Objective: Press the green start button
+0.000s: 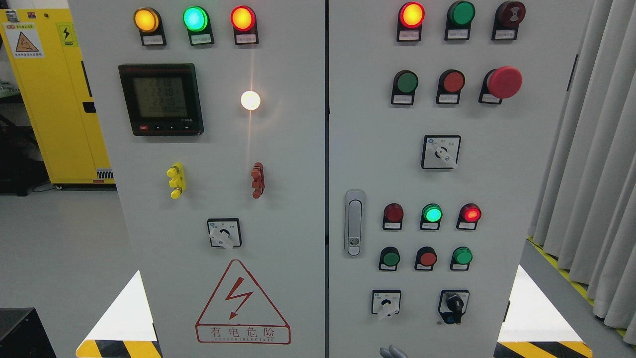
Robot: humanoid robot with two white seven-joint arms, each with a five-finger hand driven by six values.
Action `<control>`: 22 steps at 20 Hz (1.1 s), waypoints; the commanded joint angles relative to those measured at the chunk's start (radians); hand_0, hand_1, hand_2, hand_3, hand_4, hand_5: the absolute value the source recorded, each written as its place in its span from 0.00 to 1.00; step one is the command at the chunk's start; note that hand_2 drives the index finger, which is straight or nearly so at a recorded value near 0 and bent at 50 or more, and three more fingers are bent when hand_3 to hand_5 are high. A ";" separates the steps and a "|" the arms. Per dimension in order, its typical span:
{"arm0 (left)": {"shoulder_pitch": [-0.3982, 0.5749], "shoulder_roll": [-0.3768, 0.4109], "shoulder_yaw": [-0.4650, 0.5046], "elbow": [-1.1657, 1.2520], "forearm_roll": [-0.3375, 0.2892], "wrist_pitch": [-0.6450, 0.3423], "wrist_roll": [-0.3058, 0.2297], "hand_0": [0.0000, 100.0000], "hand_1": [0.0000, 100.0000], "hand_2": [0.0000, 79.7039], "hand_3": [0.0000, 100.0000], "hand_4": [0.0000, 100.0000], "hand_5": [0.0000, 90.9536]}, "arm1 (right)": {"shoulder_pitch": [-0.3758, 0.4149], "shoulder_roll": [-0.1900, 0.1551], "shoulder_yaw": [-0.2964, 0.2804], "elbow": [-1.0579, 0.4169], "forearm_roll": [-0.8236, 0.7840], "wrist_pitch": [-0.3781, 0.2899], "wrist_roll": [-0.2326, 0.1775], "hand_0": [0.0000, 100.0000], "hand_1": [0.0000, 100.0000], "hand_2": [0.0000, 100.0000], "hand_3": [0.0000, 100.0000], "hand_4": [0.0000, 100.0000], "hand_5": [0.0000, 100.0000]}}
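Note:
A grey electrical cabinet fills the view with two doors. On the right door (497, 174), a green push button (407, 82) sits in the upper row beside a red button (453, 81) and a red mushroom stop (504, 82). Two more green buttons (391, 258) (462, 255) flank a red button (427, 258) in the lower row. A green lamp (432, 214) above them is lit. Only a small grey tip of my right hand (392, 352) shows at the bottom edge, below the lower buttons and apart from them.
The left door carries lit lamps (195, 18), a meter display (161, 98), a rotary switch (224, 233) and a hazard triangle (242, 303). The right door has a latch handle (354, 223) and rotary switches (440, 152) (386, 303) (453, 304). A yellow cabinet (54, 99) stands left, grey curtains (596, 174) right.

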 commanded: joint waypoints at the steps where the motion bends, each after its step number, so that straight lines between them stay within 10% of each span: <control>1: 0.001 0.000 0.000 0.001 0.000 0.001 0.000 0.12 0.56 0.00 0.00 0.00 0.00 | 0.000 0.000 0.001 0.000 0.000 0.000 0.000 0.44 0.62 0.00 0.20 0.27 0.21; 10: 0.000 0.000 0.000 0.001 0.000 0.001 0.000 0.12 0.56 0.00 0.00 0.00 0.00 | 0.002 0.000 0.001 0.002 0.017 0.000 -0.001 0.44 0.62 0.00 0.20 0.27 0.22; 15: 0.000 0.000 0.000 0.001 0.000 0.001 0.000 0.12 0.56 0.00 0.00 0.00 0.00 | -0.002 0.001 -0.014 0.025 0.292 -0.012 -0.060 0.37 0.70 0.00 0.27 0.38 0.27; 20: 0.000 0.000 0.000 0.001 0.000 0.001 0.000 0.12 0.56 0.00 0.00 0.00 0.00 | -0.024 0.004 -0.080 0.034 0.563 -0.037 -0.087 0.48 0.84 0.00 0.74 0.86 0.86; 22: 0.000 0.000 0.000 -0.001 0.000 0.001 0.000 0.12 0.56 0.00 0.00 0.00 0.00 | -0.060 0.004 -0.088 0.043 0.638 -0.037 -0.089 0.51 0.85 0.00 0.80 0.89 0.90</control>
